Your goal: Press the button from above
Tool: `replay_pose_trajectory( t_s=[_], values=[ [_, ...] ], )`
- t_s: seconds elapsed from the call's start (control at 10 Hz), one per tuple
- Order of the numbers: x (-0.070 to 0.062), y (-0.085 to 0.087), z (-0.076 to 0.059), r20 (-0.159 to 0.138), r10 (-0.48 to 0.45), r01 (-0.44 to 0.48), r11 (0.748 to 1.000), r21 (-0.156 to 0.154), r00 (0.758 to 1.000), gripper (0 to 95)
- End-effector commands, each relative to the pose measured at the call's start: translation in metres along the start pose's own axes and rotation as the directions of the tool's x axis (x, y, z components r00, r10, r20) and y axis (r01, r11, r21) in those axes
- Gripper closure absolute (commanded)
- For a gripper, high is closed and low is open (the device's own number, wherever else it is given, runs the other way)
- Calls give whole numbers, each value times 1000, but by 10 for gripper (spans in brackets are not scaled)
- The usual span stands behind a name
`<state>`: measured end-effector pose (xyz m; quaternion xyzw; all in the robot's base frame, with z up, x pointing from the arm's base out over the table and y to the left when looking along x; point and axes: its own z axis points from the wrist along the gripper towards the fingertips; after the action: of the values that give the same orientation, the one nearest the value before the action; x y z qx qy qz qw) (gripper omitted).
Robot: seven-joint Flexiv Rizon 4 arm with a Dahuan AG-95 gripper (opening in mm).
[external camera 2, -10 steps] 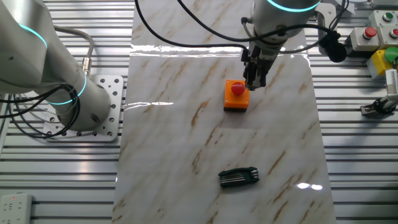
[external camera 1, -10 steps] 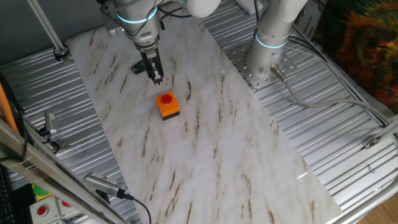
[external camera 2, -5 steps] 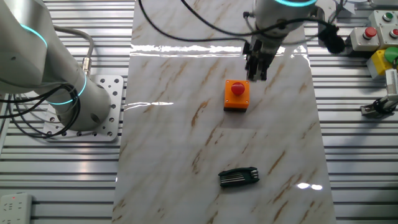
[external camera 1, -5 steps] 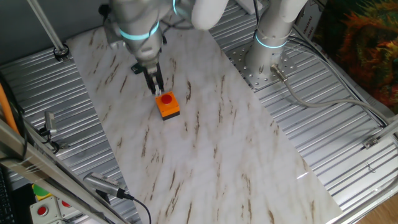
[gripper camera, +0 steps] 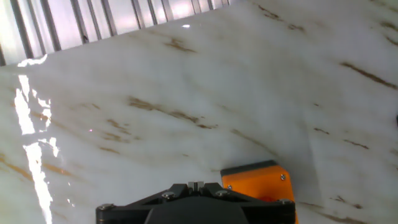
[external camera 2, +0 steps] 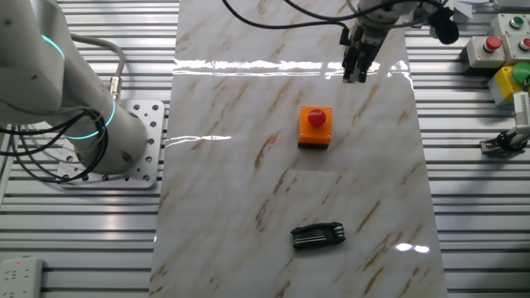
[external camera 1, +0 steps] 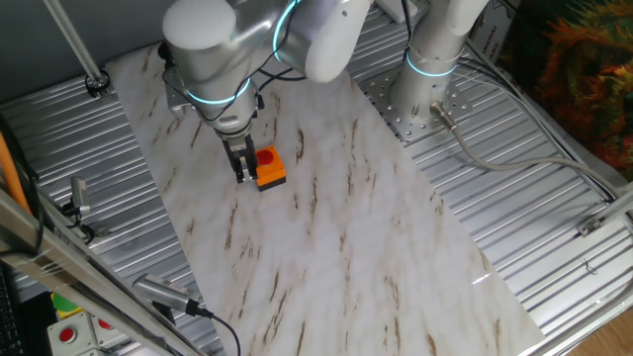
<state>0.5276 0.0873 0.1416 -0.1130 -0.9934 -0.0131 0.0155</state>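
The button (external camera 1: pixel 265 157) is a small round red cap on a square orange box (external camera 1: pixel 269 173) that stands on the marble board (external camera 1: pixel 326 227). It also shows in the other fixed view (external camera 2: pixel 316 118). My gripper (external camera 1: pixel 242 175) hangs in the air beside the box, not touching it. In the other fixed view the gripper (external camera 2: pixel 356 76) is behind the button and a little to its right. In the hand view the fingertips (gripper camera: pixel 196 185) touch, so the gripper is shut and empty. The orange box (gripper camera: pixel 258 185) lies at the lower right there, and its red cap is hidden.
A black folding tool (external camera 2: pixel 317 236) lies on the board in front of the button. A second arm's base (external camera 2: pixel 108 136) stands at the board's side. A grey panel with a red button (external camera 2: pixel 489 48) and a yellow box (external camera 2: pixel 507 81) sit on the slatted table.
My gripper has come down a little and drifted off to the side of the button. The button and the black tool have not moved.
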Motion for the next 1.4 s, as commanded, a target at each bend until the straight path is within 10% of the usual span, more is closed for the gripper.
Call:
replay_pose_trajectory(
  t_s=[0.1, 0.7, 1.4],
  values=[
    [-1, 0, 1, -2, -24, 24, 1000, 1, 1000, 950],
    [13, -40, -10, -2, -100, 100, 995, -13, 995, 950],
    [14, -43, -11, -4, -65, 65, 998, -8, 998, 950]
  ],
)
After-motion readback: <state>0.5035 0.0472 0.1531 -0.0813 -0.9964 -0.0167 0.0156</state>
